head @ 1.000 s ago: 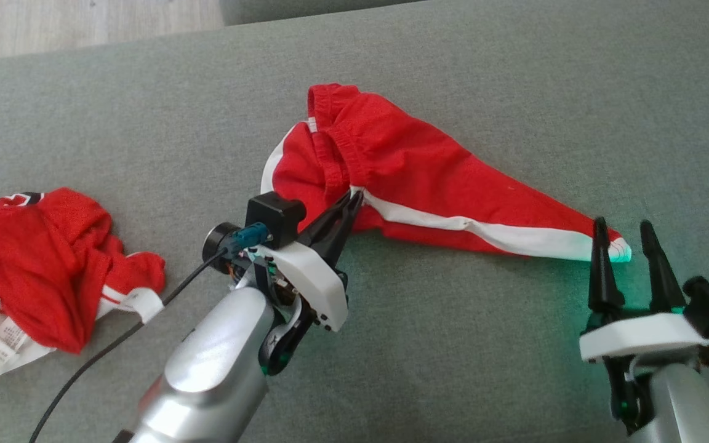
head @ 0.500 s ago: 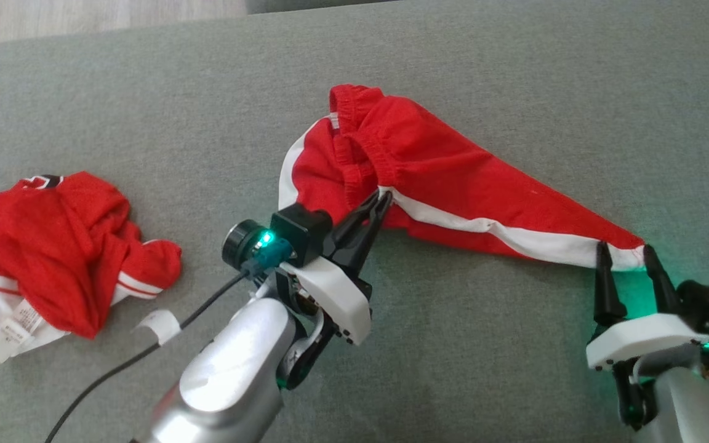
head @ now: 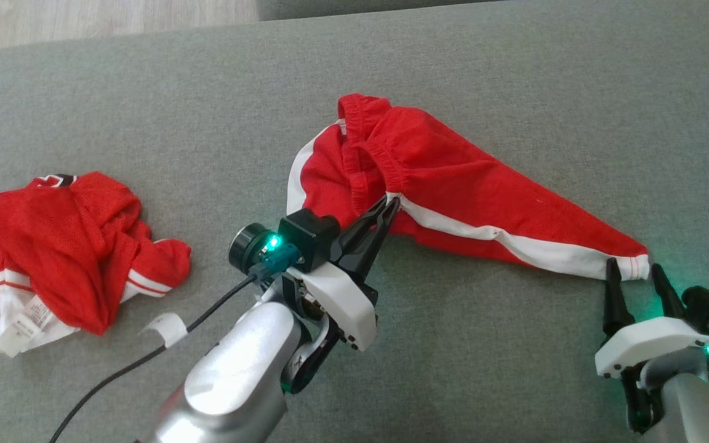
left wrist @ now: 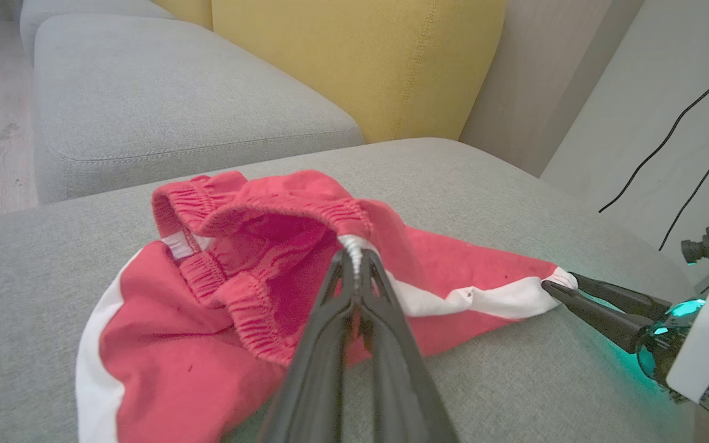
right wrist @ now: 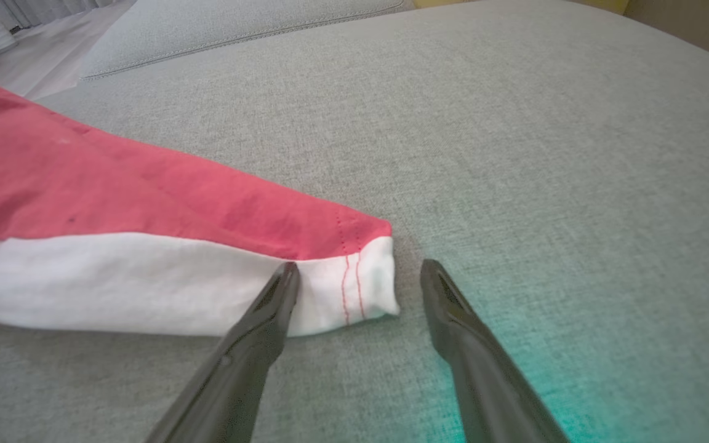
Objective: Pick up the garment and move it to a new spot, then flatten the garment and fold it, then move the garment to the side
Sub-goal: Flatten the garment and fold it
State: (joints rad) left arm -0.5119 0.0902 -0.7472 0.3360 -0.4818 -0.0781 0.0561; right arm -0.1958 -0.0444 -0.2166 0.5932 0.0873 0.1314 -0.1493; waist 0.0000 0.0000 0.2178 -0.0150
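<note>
The garment is a pair of red shorts with a white side stripe, spread on the grey sofa cushion. My left gripper is shut on its elastic waistband where the white stripe begins; the left wrist view shows the left gripper pinching that edge of the garment. My right gripper stands open at the leg's white hem. In the right wrist view the hem corner of the garment lies just between the tips of the right gripper, and the left fingertip overlaps the white band.
A second crumpled red garment with white trim lies at the cushion's left. Wooden floor shows past the far left edge. A yellow back cushion and another grey seat stand beyond the shorts.
The head view has shifted, so everything sits further right. My right gripper has come down at the hem. The left grip is unchanged.
</note>
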